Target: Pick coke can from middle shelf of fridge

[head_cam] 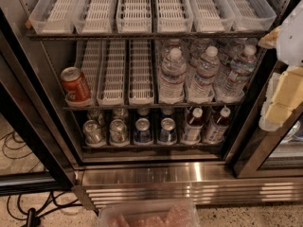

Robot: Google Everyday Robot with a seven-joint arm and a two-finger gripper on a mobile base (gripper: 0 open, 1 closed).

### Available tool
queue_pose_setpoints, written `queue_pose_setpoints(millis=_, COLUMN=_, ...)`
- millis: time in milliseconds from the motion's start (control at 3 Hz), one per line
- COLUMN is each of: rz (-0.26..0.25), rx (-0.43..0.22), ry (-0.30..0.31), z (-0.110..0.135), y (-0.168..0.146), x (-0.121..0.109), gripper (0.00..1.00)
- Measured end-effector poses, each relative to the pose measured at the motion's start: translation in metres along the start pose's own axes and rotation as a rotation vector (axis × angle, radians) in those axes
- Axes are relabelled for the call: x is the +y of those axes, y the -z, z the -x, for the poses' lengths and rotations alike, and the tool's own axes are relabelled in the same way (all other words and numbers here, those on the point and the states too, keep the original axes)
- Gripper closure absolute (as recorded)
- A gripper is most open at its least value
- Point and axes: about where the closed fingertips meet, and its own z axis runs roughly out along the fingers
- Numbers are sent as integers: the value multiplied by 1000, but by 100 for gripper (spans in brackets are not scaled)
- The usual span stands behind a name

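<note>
Coke can [75, 85] at the left end of the middle shelf [114, 74]; gripper [280, 103] at the right edge.
Camera view: we see the can tilted in the leftmost lane of the fridge [189, 183], water bottles [173, 74] further right. The gripper is well apart from the can; it is fully open.

Dim warm light, glare on fridge [199, 176] base, dark left side, gripper [285, 91] pale at right.
</note>
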Motion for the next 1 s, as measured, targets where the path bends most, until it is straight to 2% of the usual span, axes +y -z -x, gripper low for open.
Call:
queue_pose_setpoints(millis=333, rz=0, rx=0, ry=0, z=0, y=0, x=0, gripper=0)
queue_pose_setpoints(millis=667, rz=-17, rx=-39, ry=-59, z=13, y=-15, x=8, gripper=0)
queue_pose_setpoints(millis=1000, rz=-16, rx=-115, ry=-143, z=51, y=-56, x=28, gripper=0)
